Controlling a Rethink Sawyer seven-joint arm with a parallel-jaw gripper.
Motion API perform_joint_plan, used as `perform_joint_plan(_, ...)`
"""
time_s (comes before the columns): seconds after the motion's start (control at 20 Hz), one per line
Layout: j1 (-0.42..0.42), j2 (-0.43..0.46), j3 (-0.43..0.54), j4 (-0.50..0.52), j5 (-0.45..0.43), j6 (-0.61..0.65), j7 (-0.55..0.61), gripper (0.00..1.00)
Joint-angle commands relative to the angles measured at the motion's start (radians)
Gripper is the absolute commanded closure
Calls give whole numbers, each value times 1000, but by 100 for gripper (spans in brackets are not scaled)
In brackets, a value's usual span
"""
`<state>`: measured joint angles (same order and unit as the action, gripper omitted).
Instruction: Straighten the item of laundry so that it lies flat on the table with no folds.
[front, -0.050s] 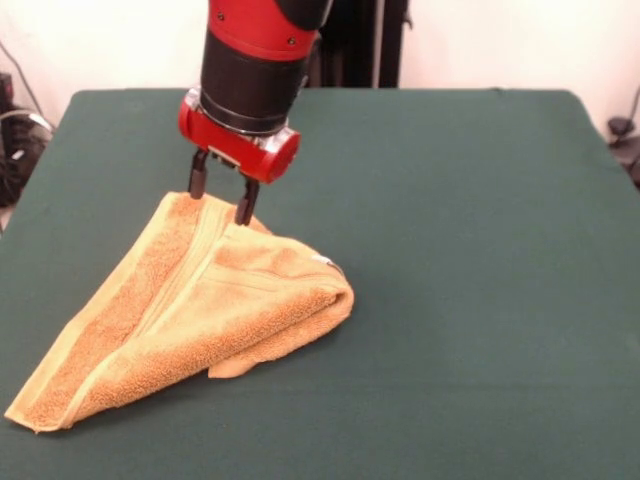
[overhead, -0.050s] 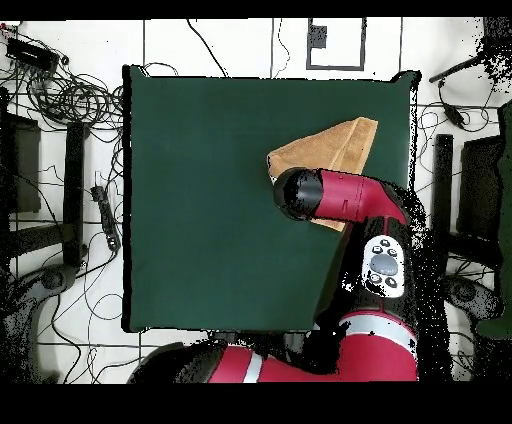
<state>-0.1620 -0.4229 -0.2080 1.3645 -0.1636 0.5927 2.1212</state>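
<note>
The item of laundry is a golden-orange towel lying folded over on itself in a rough triangle on the left half of the green table. Its thick folded roll is on the right and a long corner reaches toward the near left edge. My gripper stands open at the towel's far corner, with one fingertip at each side of that edge and some centimetres above the cloth. In the overhead view the arm covers the gripper and part of the towel.
The towel's near corner lies close to the table's front left edge. Cables and stands lie on the floor around the table. The table's right side is bare green cloth.
</note>
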Motion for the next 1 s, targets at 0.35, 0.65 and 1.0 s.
perform_joint_plan(0.35, 104, 128, -64, -7, 41, 6, 293, 0)
perform_joint_plan(0.65, 123, 183, -123, -51, 77, 44, 314, 0)
perform_joint_plan(1.0, 117, 228, -135, -85, 82, -15, 267, 0)
